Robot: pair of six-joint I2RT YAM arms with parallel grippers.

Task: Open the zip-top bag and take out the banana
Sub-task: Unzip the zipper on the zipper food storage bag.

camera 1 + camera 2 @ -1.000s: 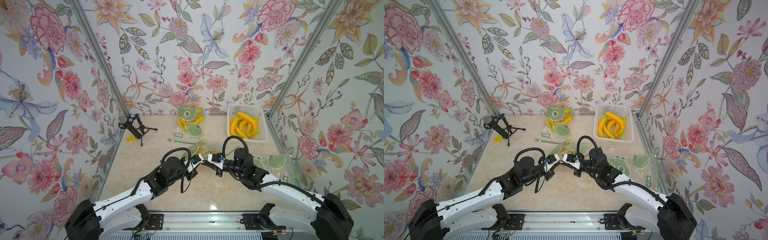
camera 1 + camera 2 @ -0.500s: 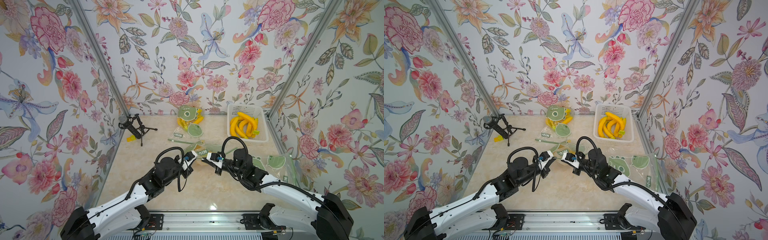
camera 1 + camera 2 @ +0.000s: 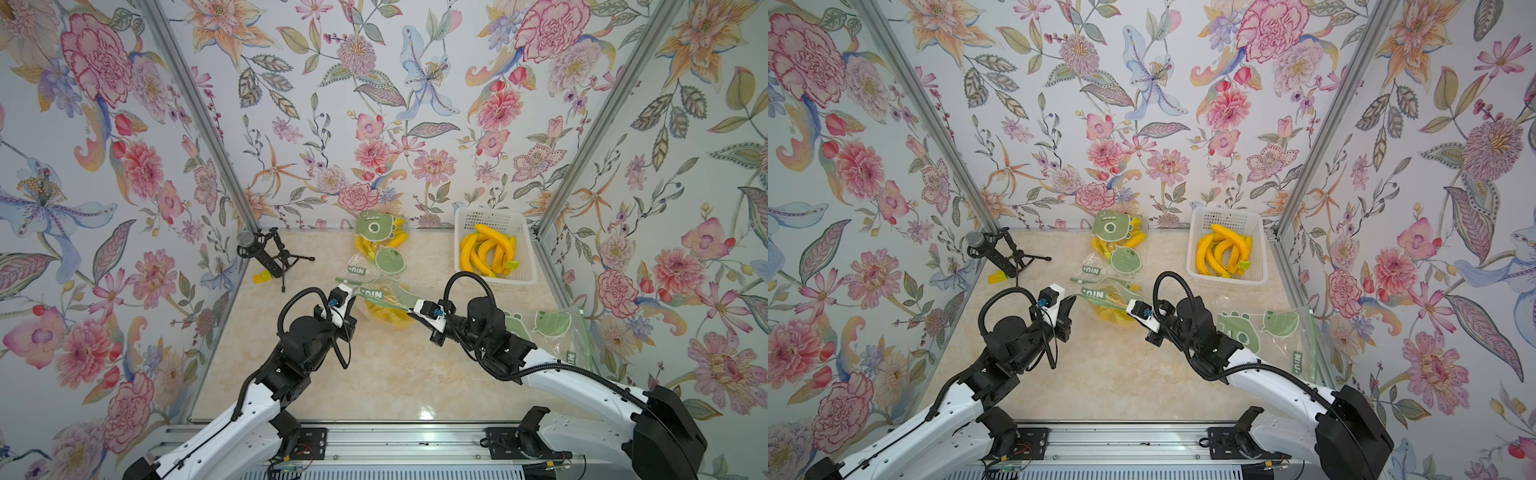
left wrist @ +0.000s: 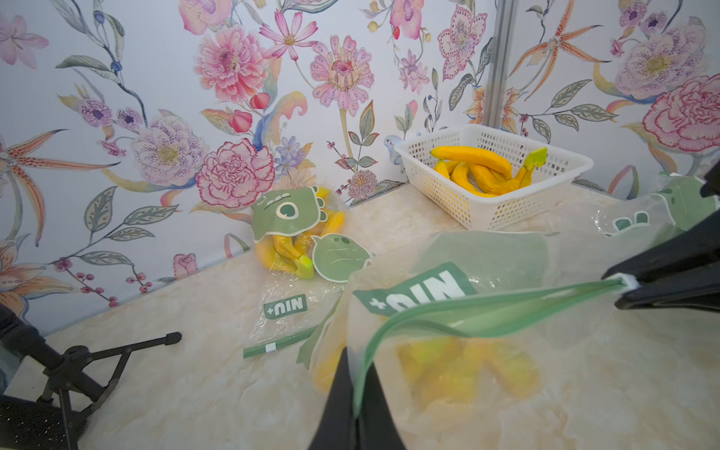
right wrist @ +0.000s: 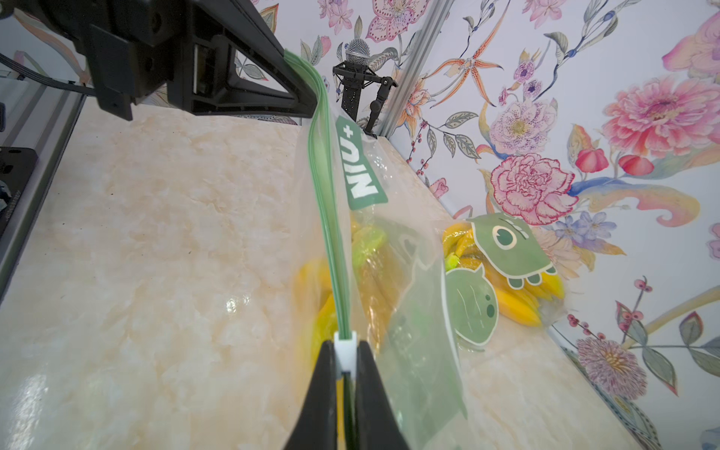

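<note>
Fingers (image 4: 339,401) of the left gripper (image 4: 356,383) are pressed together on one end of the green zip strip (image 4: 487,317) of a clear plastic zip-top bag (image 4: 506,253) printed with a green "NIU+" label and cartoon shapes. Fingers (image 5: 321,401) of the right gripper (image 5: 346,364) are closed too, pinching the small white slider (image 5: 346,346) at the strip's other end.

Between the two the strip is stretched clear of the marbled beige tabletop (image 3: 374,382). The bag hangs under it, just past the table's centre toward 12 o'clock, with the left gripper at its 9 o'clock end and the right gripper at its 3 o'clock end. Yellow bananas (image 3: 388,316) with pale green stems sit low inside the bag, blurred through the plastic. The bag's bottom seems to rest on the table. Whether the seal is parted anywhere cannot be told.

At 12 o'clock, against the flowered back wall, lies a second printed bag of bananas (image 3: 376,243). A white lattice plastic basket (image 3: 490,218) at 1 o'clock holds loose yellow bananas (image 3: 486,249). Flat printed bags (image 3: 548,324) lie at 3 o'clock, behind the right arm. A black microphone on a small tripod (image 3: 266,253) stands at 10 o'clock, with a little yellow block (image 3: 262,277) just beside it.
</note>
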